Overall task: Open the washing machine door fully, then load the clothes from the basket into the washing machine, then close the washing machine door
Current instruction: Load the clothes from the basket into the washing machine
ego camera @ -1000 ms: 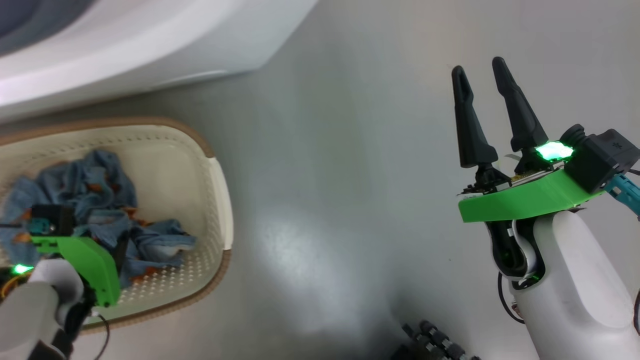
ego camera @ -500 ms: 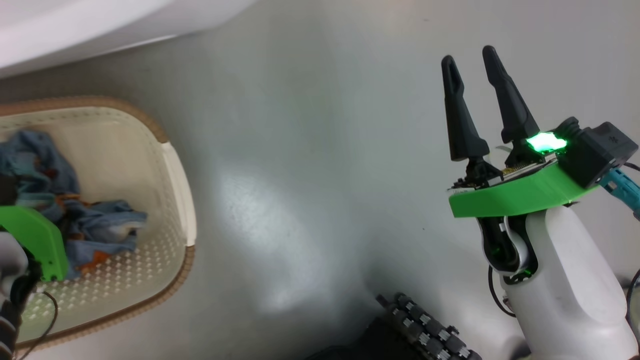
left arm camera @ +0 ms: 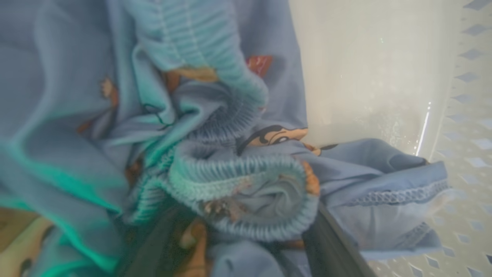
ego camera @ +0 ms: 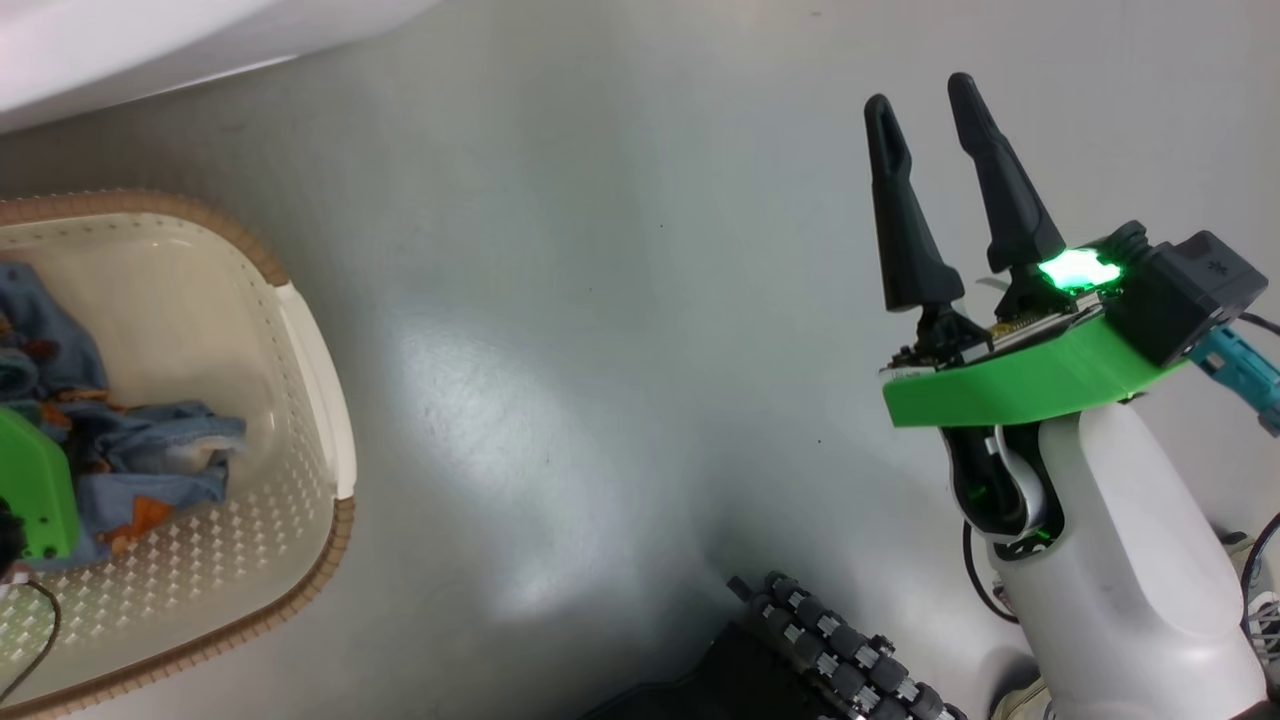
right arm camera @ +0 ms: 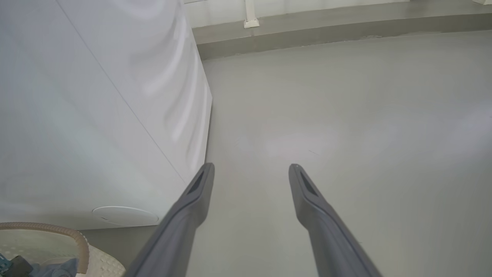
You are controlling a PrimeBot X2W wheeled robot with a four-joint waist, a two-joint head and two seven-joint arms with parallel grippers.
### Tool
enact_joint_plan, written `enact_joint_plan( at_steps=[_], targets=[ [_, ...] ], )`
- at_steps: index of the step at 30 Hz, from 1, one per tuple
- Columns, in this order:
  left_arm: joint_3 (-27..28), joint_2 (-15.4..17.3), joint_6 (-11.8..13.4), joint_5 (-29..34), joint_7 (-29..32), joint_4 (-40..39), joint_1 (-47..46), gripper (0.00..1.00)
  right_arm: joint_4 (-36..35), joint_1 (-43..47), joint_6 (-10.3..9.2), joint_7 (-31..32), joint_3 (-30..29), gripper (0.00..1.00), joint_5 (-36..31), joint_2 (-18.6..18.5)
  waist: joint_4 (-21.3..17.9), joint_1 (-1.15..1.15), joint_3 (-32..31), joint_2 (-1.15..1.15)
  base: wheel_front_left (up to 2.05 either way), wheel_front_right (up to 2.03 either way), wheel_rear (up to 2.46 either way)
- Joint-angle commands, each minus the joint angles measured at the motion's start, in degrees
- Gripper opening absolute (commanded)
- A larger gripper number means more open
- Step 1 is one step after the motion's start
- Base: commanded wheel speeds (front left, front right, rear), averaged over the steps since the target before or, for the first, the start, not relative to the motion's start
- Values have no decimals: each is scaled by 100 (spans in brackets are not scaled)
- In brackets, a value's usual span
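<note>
- The clothes (ego camera: 130, 460): light-blue fabric with orange-brown prints, lying crumpled in the basket (ego camera: 310, 400) towards its left part in the head view. The near and right parts of the perforated basket floor are bare.
- In the left wrist view the clothes (left arm camera: 230, 169) are seen close up: ribbed cuffs or hems, folded and rolled, with a bear print showing. The cream basket wall (left arm camera: 365, 77) stands just beside them.
- The basket: cream-white with a brown woven-look rim, standing on the grey floor (ego camera: 560, 350) just in front of the washing machine (ego camera: 150, 40). Its rim (right arm camera: 78, 240) also shows in the right wrist view's lower left corner.
- Left gripper (left arm camera: 240, 231): released. Its two dark fingers (left arm camera: 334, 250) stand wide apart and are pushed into the pile, with fabric bunched between and over them; the tips are covered. Its green mount (ego camera: 35, 490) sits over the clothes at the head view's left edge.
- Right gripper (ego camera: 920, 92): released and empty, jaws apart, held above bare floor and well apart from the basket.
- Right gripper (right arm camera: 251, 166) in its own wrist view: it points along the floor beside the white side panel of the washing machine (right arm camera: 96, 115).
- A dark roller wheel (ego camera: 850, 660) shows at the head view's bottom edge.
</note>
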Motion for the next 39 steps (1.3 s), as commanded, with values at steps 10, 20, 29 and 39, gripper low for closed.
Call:
enact_joint_plan(
  at_steps=[10,20,29,39],
  targets=[
    [113,-156,-50,-182,-28,13,-45,0,-30,125,42,-46,47,100,-41,-29,110,2,-158,0,0,0,0],
    [-47,-384,-91,-398,-371,-271,269,0,12,168,42,-46,-37,100,-52,-28,278,2,-679,0,0,0,0],
    [-199,-562,-93,-954,-837,-866,736,0,107,296,42,-46,-105,100,-41,-171,601,2,-1380,0,0,0,0],
    [-491,-640,-94,-1533,-1627,-1672,1412,0,244,554,42,-46,-116,100,-8,-494,978,2,-2351,0,0,0,0]
  ],
)
